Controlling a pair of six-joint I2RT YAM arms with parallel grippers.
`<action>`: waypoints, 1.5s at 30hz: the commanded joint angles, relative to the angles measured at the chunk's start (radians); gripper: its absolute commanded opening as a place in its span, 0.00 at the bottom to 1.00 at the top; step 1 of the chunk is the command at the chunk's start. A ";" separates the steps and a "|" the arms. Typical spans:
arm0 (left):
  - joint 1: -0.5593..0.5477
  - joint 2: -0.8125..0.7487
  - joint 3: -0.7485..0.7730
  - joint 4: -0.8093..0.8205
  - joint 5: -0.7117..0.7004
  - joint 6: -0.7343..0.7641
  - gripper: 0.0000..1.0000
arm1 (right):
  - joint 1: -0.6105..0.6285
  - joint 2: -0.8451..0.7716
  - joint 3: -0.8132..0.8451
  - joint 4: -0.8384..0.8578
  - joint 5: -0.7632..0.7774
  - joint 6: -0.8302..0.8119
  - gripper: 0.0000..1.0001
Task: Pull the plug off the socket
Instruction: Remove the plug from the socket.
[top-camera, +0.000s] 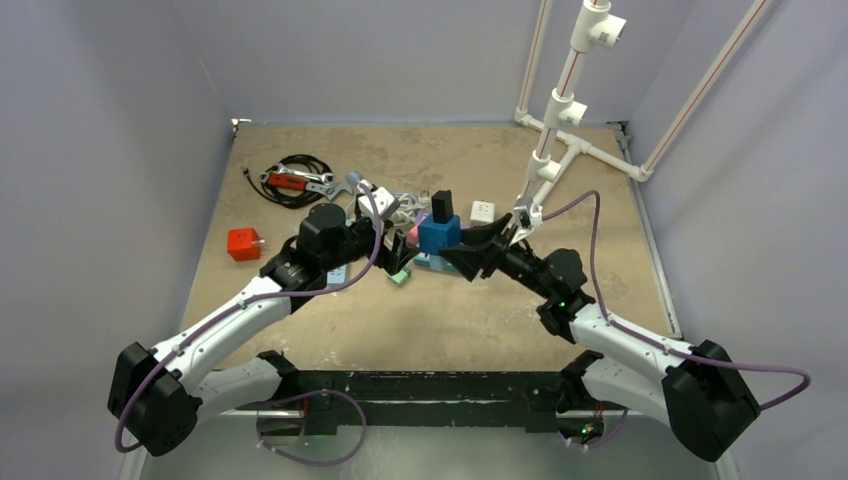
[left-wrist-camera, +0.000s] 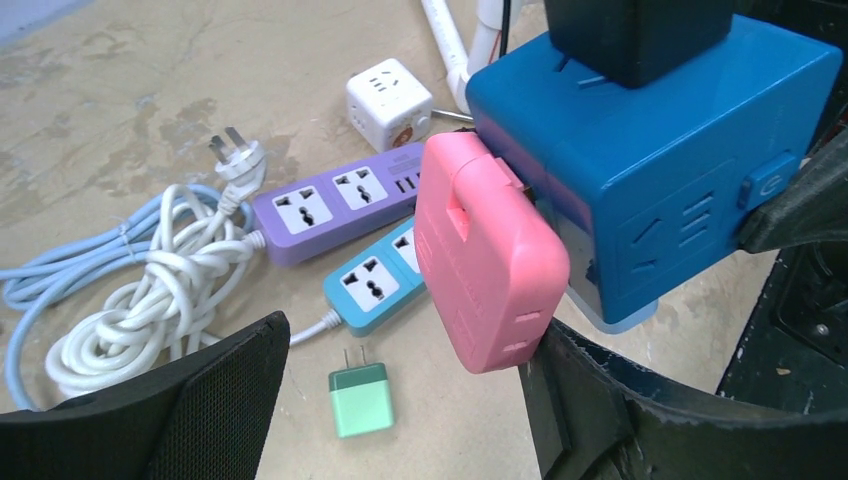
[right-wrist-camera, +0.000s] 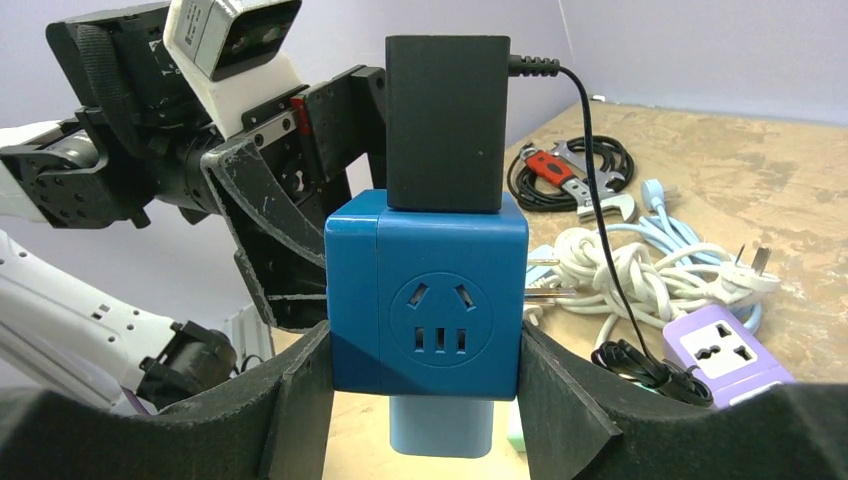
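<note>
A blue cube socket (right-wrist-camera: 425, 300) is clamped on both sides by my right gripper (right-wrist-camera: 425, 375), which holds it off the table. A black adapter (right-wrist-camera: 445, 120) is plugged into its top and a light-blue plug (right-wrist-camera: 440, 430) into its underside. A pink plug (left-wrist-camera: 485, 255) sits in the cube's side, toward the left arm. My left gripper (left-wrist-camera: 400, 345) stands open and wide around the pink plug's lower end; its right finger (left-wrist-camera: 580, 400) touches the plug's bottom corner, while the left finger (left-wrist-camera: 220, 390) is well apart. In the top view the cube (top-camera: 438, 236) sits between both grippers.
On the table lie a purple power strip (left-wrist-camera: 335, 205), a teal power strip (left-wrist-camera: 375, 280), a white cube socket (left-wrist-camera: 388, 100), coiled white and blue cables (left-wrist-camera: 150, 290) and a loose green charger (left-wrist-camera: 360, 398). A red cube (top-camera: 243, 243), a black cable coil (top-camera: 295, 180) and a PVC pipe frame (top-camera: 560, 110) stand farther off.
</note>
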 joint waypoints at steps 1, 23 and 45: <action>0.008 -0.030 0.008 0.023 -0.144 0.008 0.80 | 0.003 0.002 0.051 0.118 -0.099 0.006 0.00; 0.084 -0.098 0.019 -0.045 -0.401 -0.098 0.91 | 0.004 -0.019 0.048 0.097 -0.098 -0.057 0.00; 0.280 -0.033 -0.024 0.188 0.237 -0.804 0.87 | 0.037 -0.059 -0.153 0.488 -0.074 -0.235 0.00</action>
